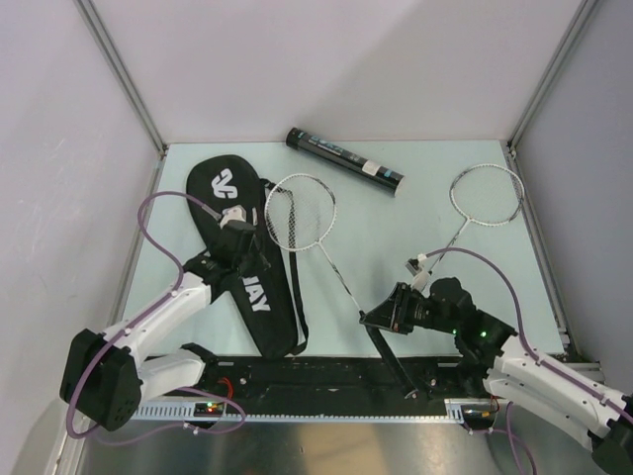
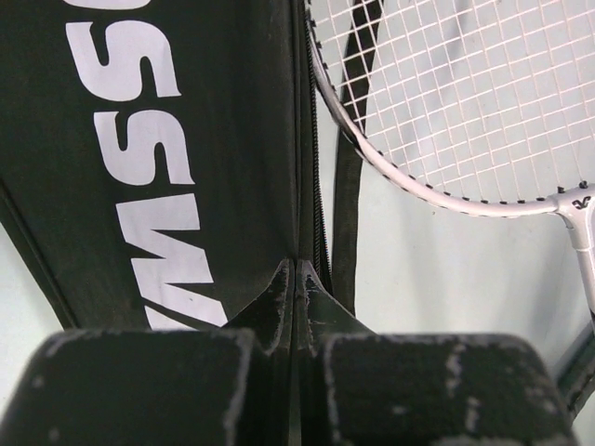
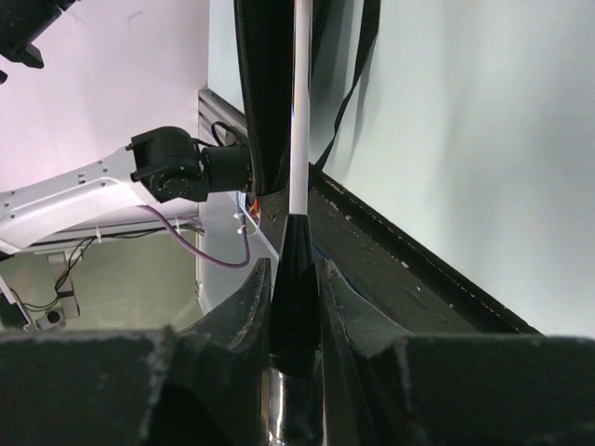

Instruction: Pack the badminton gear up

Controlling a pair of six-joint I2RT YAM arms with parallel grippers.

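The long black bag (image 1: pixel 223 198) lies at the left; its white letters show in the left wrist view (image 2: pixel 139 167). My left gripper (image 1: pixel 245 255) is shut on the bag's zipper edge (image 2: pixel 296 274). One racket (image 1: pixel 300 213) lies with its head against the bag's opening, and its strings show in the left wrist view (image 2: pixel 446 93). My right gripper (image 1: pixel 376 319) is shut on that racket's black handle cone (image 3: pixel 297 269); the white shaft (image 3: pixel 300 111) runs away from it. A second racket (image 1: pixel 487 193) lies at the back right. The dark tube (image 1: pixel 344 161) lies at the back. No shuttlecocks show.
A black rail (image 1: pixel 326 376) runs along the near table edge, with the first racket's handle end over it. Metal posts stand at the back corners and grey walls close in both sides. The bag's strap (image 1: pixel 295 307) trails beside the racket shaft.
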